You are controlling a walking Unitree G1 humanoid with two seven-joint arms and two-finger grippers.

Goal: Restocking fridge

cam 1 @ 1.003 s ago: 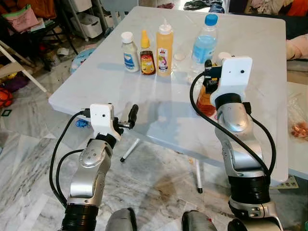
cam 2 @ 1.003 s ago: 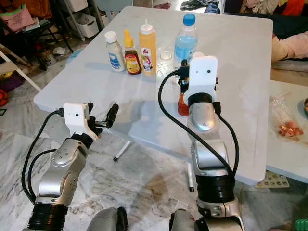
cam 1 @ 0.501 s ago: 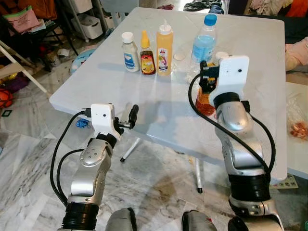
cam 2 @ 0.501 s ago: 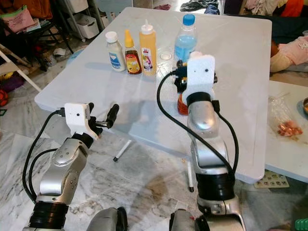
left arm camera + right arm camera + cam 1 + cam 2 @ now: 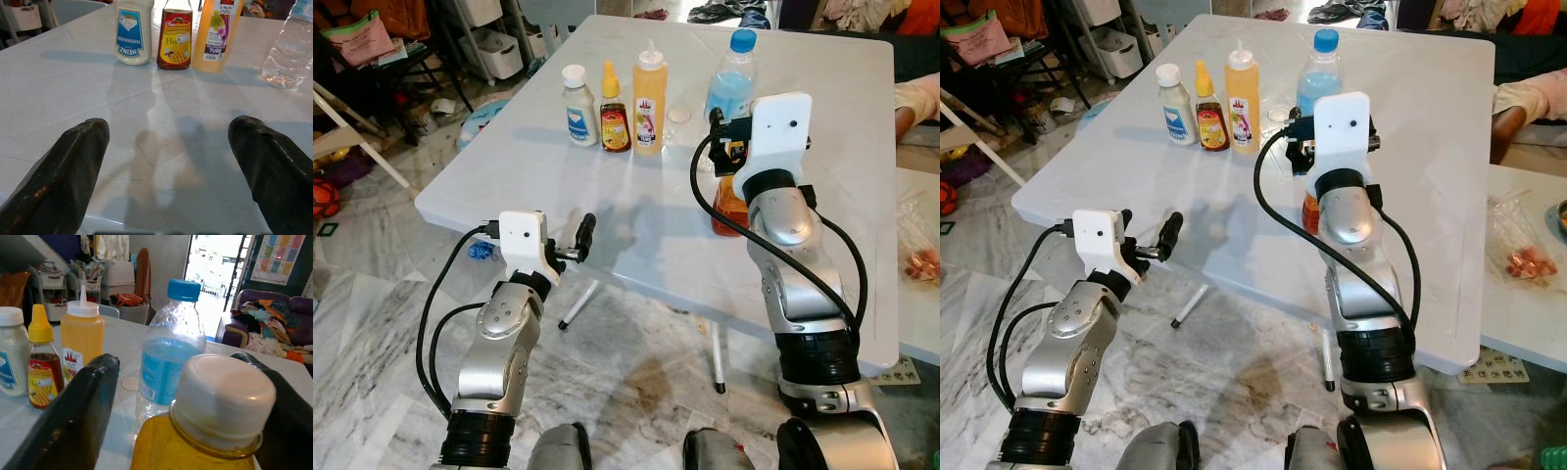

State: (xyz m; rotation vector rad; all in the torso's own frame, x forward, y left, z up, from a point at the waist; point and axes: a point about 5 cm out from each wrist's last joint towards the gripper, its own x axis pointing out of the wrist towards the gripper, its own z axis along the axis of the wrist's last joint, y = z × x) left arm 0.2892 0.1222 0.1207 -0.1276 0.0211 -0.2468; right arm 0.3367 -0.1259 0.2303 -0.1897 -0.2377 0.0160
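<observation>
2 jaws are straddling the orange-juice bottle (image 5: 210, 431) on the desk (image 5: 607, 211) — right gripper (image 5: 195, 396) spread, not yet clamping. Full, rigid, slick plastic; I'd be gripping mid-body. Left gripper (image 5: 168, 156) is idling with jaws apart.

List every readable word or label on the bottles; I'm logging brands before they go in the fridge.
"HEINZ", upside down, on the white bottle.
"Honey" on the brown honey bottle; the brand line above is too blurred.
"LAVA", "MULTIPURPOSE TUBE" on the orange squeeze bottle.
Water bottle label: unreadable.
</observation>
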